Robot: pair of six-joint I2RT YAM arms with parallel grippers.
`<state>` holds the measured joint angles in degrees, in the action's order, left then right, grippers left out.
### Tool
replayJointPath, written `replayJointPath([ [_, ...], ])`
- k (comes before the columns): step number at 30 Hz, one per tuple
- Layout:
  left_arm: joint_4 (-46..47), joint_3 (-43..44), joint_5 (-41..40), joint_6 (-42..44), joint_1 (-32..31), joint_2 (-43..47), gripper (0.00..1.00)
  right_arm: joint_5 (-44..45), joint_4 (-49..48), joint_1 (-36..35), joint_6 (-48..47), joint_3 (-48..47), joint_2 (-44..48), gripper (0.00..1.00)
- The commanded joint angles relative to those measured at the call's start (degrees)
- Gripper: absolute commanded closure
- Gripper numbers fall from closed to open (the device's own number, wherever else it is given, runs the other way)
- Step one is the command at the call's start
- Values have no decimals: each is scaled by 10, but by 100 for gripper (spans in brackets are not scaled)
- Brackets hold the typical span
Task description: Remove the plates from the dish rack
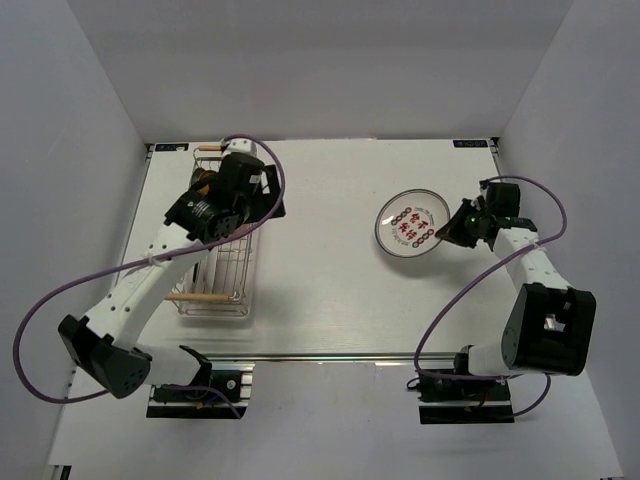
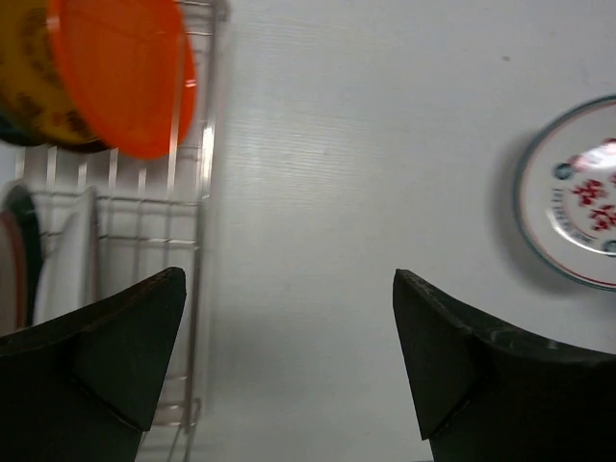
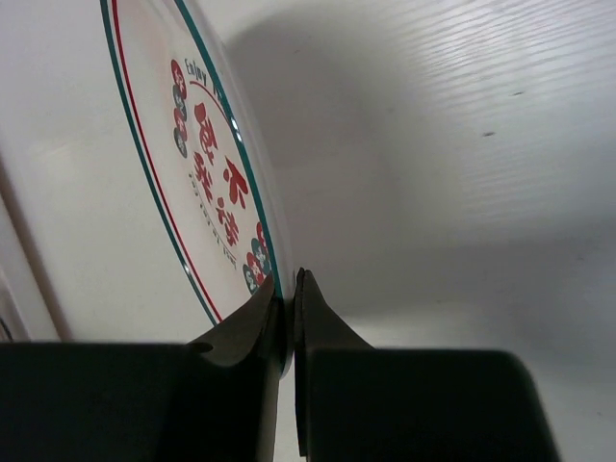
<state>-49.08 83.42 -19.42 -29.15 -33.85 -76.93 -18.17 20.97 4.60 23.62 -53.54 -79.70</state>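
The right gripper (image 3: 289, 286) pinches the rim of a round white plate with red characters (image 3: 192, 144), well right of the silver wire dish rack (image 1: 225, 275); lower it flat before releasing. The left gripper (image 2: 289, 279), jaws apart, hangs over the rack's orange plate (image 2: 120, 72).

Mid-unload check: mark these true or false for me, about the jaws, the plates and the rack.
1. The right jaws are shut on the rim of the round white plate with red characters. True.
2. That plate is inside the silver wire dish rack. False: it is out over the white table, right of the rack.
3. The left jaws hold the round orange plate. False: they stand open and empty; the orange plate stands in the rack.
4. The left arm reaches over the rack. True.
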Motion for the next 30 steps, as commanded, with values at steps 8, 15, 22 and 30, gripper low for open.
replayJointPath([
  [8, -138, -22, -154, -51, 2, 82, 2, -20, -117, 77, 33, 46, -41, 100],
  [15, -191, -15, -175, -63, 2, 71, 2, -85, -163, 109, 43, 80, -94, 99],
  [22, -198, -17, -175, -66, 2, 63, 2, -102, -163, 135, 33, 88, -135, 65],
  [30, -177, -19, -131, -47, -3, 80, 2, -60, -139, 151, 23, 91, -120, 37],
])
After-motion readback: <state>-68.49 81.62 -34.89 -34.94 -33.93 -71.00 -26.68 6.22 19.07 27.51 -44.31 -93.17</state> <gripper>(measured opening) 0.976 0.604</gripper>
